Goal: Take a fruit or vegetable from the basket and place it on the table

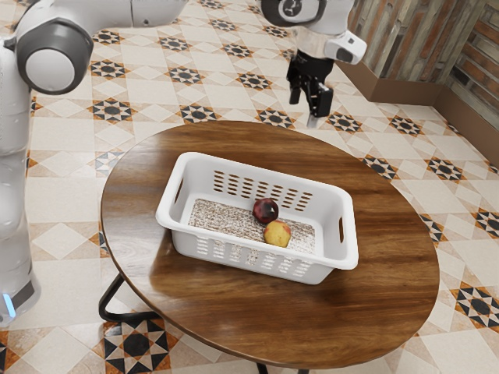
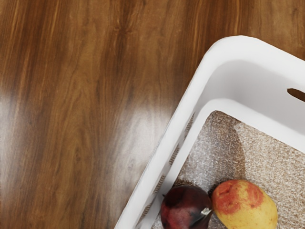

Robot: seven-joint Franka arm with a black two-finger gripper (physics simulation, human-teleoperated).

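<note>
White basket (image 2: 228, 50) rim is nearest the wrist camera, basket upright on the wood surface (image 2: 86, 95). Two candidates inside, side by side on the speckled basket floor (image 2: 271, 148): dark red fruit (image 2: 185, 206) close to a slotted long wall, yellow-red fruit (image 2: 245, 205) on its inner side. Either one fits the task.

Fingers (image 1: 320, 103) are up off the basket, spread wide, nothing between them.

Handling guess: both light to moderate, firm, skin smooth enough to slip or roll if pinched off-center. Bruising possible; squeeze modestly. Take it across the widest part, tips below the midline. Yellow-red one looks easier, more room from the wall; avoid wedging a tip between the pair.

Wrist view cuts off both fruits' lower ends. Undersides hidden. Can't tell if the dark one touches the wall, or exactly what kind it is.
</note>
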